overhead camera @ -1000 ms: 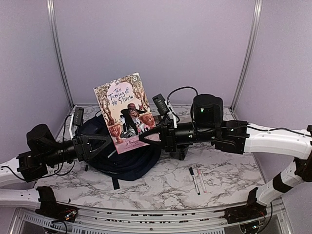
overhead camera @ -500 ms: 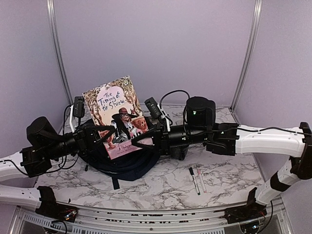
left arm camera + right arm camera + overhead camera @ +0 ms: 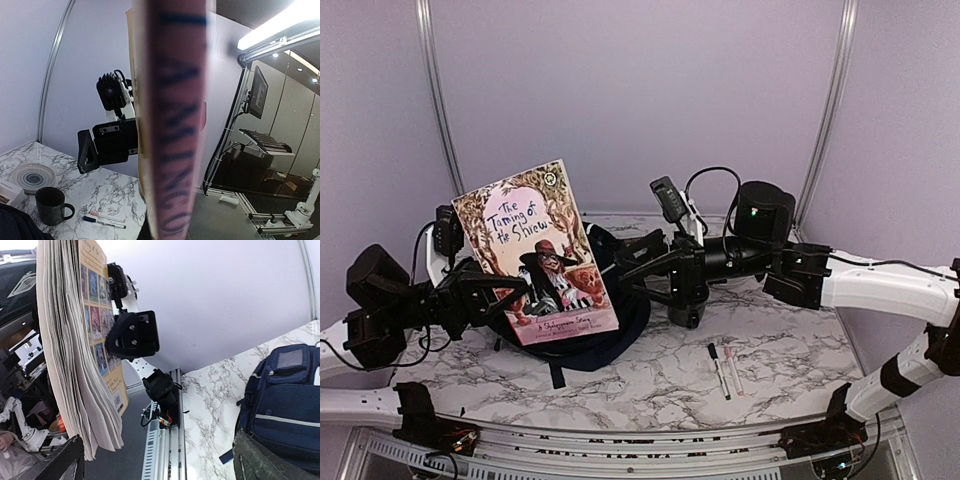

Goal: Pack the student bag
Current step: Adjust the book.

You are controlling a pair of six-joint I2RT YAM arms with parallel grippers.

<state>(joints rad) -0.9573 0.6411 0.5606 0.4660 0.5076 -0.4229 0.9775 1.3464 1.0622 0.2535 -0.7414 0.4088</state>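
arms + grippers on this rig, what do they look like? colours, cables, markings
Left arm and right arm: white tube links, black joint housings; small green lights on the right one's joints. Left gripper and right gripper are black with triangular open-frame fingers. Each wrist carries a black camera on a white bracket, fed by looping black cables. No legible markings.

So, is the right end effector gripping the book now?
No, the right end effector stands open, clear of the book, which the left end effector holds.
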